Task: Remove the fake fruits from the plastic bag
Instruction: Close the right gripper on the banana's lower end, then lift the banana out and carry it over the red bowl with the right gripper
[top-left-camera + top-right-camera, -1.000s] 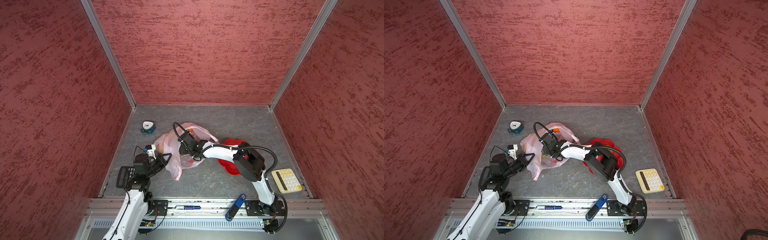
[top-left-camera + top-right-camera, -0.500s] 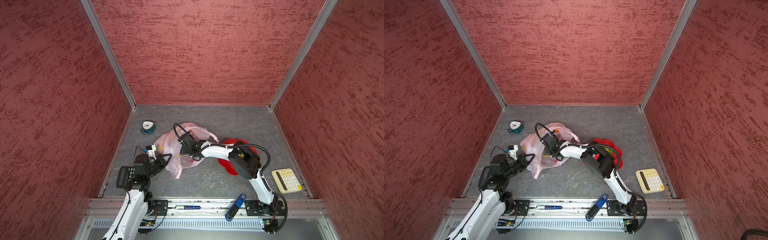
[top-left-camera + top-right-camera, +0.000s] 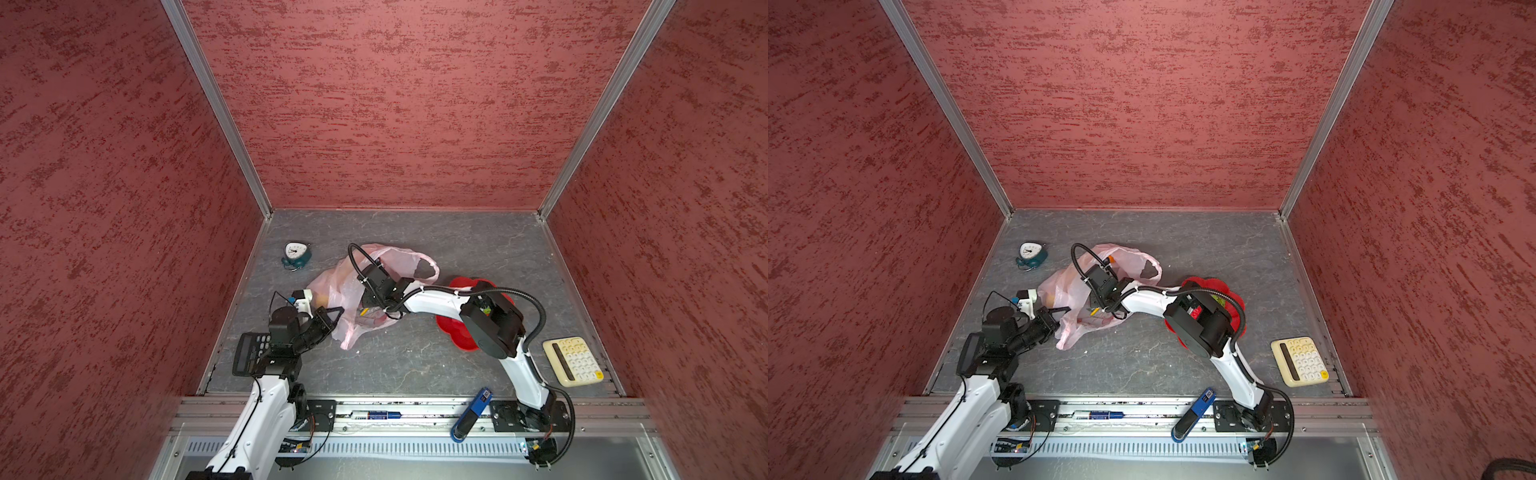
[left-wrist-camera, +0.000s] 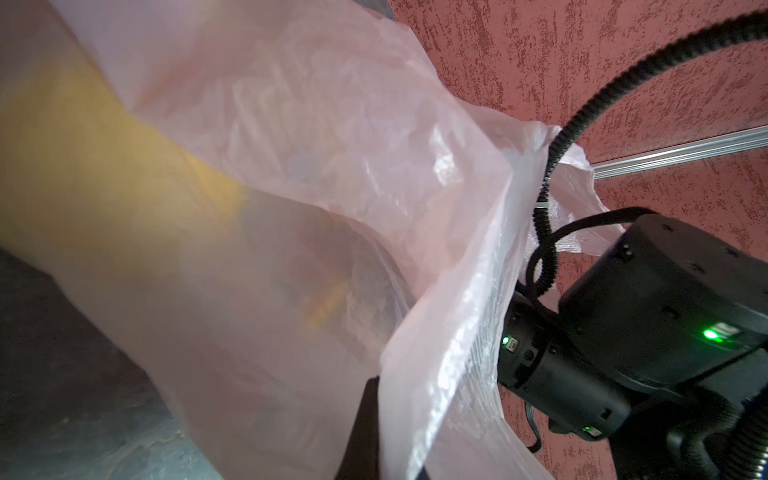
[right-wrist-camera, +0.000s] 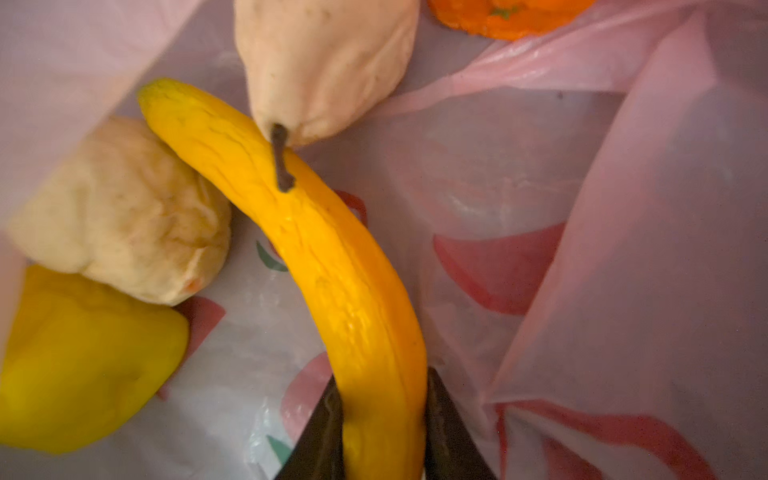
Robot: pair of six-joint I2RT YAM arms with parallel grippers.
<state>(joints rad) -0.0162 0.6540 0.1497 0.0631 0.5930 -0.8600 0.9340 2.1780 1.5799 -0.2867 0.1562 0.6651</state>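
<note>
Robot arms at work on a fruit bag: the pale-pink plastic bag (image 3: 338, 291) lies slumped on the grey table, its mouth turned toward the right gripper (image 5: 382, 380), which reaches deep inside. The left gripper (image 3: 336, 311), jaws fully closed, pinches the bag's edge from the opposite side and appears to hold the film up. Behind the right claw, back along its own arm and close beside the bag, sits the red flower-shaped plate (image 3: 453, 332). It is mostly hidden under the arm's elbow, so what it carries cannot be told. Inside the bag, the yellow banana (image 5: 316, 232) is the piece that counts. Its near end stands between the right claw's jaws, drawn narrow against both flanks, and its long axis runs straight ahead of the tips, curving away at the far end. The right arm is plainly the nearer one; the left claw stays outside the film. Ahead of the claw, a cream pear (image 5: 328, 62) rests its stalk across the banana's middle, and a cream wrinkled lump (image 5: 124, 216) sits against the banana's far half. A yellow lemon (image 5: 83, 365) lies just beside that lump, apart from the banana. The orange (image 5: 507, 16) lies farthest ahead, only its edge showing. A pull straight back along the banana's axis looks the likely move; the pear's stalk may drag with it.
</note>
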